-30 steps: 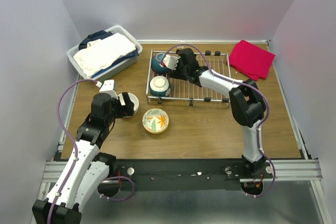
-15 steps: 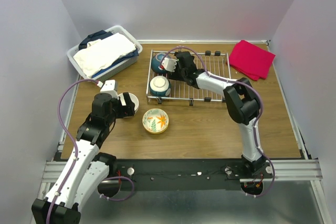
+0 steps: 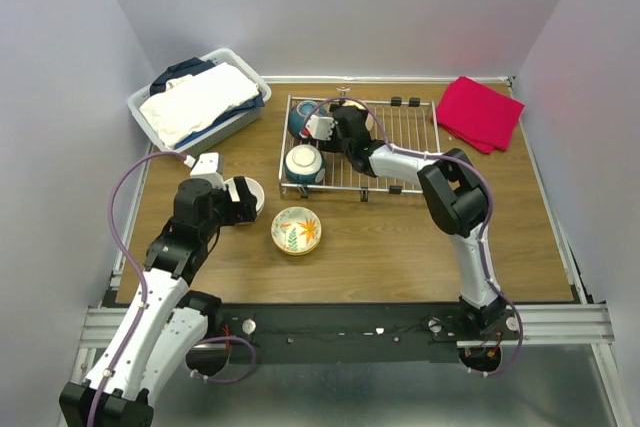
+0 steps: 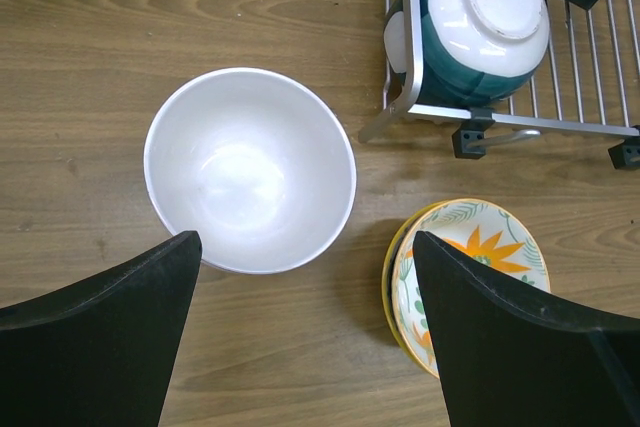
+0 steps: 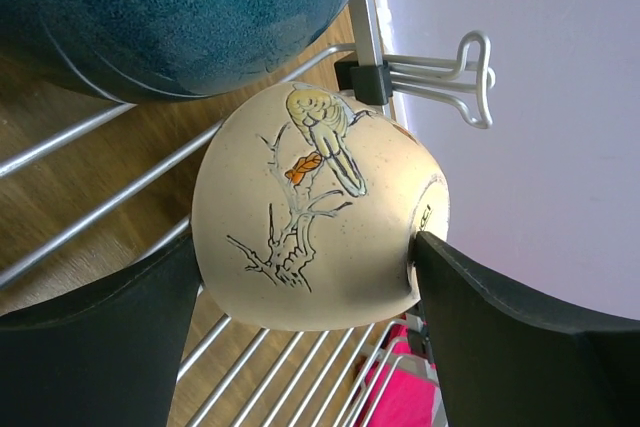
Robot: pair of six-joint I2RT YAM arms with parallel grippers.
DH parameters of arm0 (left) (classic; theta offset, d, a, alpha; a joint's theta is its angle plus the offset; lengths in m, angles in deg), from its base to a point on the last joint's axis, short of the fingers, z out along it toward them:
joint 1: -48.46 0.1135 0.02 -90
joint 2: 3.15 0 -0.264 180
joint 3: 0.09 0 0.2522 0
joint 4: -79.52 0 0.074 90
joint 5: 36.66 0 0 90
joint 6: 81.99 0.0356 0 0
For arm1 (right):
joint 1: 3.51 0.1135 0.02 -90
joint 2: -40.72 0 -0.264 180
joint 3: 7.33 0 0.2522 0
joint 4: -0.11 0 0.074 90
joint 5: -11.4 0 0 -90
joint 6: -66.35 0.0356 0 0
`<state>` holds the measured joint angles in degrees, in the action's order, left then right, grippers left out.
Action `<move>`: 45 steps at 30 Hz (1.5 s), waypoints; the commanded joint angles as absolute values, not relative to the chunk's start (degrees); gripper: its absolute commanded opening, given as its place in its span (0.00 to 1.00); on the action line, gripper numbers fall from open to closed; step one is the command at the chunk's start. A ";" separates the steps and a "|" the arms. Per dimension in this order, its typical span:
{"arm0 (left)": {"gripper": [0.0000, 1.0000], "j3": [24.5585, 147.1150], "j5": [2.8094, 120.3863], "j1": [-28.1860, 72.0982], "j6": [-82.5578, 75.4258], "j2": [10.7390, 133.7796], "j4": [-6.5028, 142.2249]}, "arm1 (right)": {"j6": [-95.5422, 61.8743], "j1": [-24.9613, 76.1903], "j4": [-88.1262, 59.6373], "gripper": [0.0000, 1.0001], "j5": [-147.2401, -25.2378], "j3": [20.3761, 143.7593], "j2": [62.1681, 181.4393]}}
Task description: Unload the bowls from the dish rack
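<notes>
The silver wire dish rack (image 3: 400, 147) lies at the table's back. A teal bowl (image 3: 299, 119) and an upturned teal-and-white bowl (image 3: 304, 164) sit at its left end. In the right wrist view a beige bowl (image 5: 310, 217) painted with a bird on a branch lies on its side by the rack's corner clip. My right gripper (image 5: 308, 247) is closing on it, a finger touching each side. A white bowl (image 4: 250, 172) and an orange-green floral bowl (image 4: 470, 267) stand on the wood. My left gripper (image 4: 305, 242) hangs open just above them, holding nothing.
A white laundry basket (image 3: 200, 97) with folded clothes stands at the back left. A red cloth (image 3: 480, 112) lies at the back right corner. Walls close in the table on three sides.
My right gripper has sunk a little over the rack, and its jaws have narrowed onto the beige bowl. The left arm has not moved.
</notes>
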<state>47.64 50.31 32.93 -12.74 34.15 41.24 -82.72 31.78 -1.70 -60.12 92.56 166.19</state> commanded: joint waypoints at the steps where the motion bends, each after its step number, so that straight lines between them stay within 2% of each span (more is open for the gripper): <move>1: 0.95 46.98 48.77 32.55 -12.03 32.80 42.20 | -82.63 32.17 -4.33 0.78 -58.65 90.98 169.40; 4: 0.95 46.98 48.68 32.55 -11.94 32.54 42.20 | -81.92 32.43 -5.30 0.64 -58.38 91.69 167.91; 7: 0.95 46.98 48.59 32.55 -11.85 32.10 42.38 | -80.69 32.70 -7.05 0.56 -58.21 92.48 166.06; 18: 0.95 46.80 48.68 32.55 -11.59 30.69 42.82 | -72.61 32.87 -12.59 0.44 -58.29 92.22 159.38; 31: 0.96 46.71 49.64 32.55 -11.41 30.34 43.26 | -58.55 32.87 -20.15 0.42 -60.23 92.56 151.47; 45: 0.95 48.38 57.81 32.55 -12.73 36.39 48.61 | -31.40 31.56 -24.55 0.39 -63.03 93.27 144.70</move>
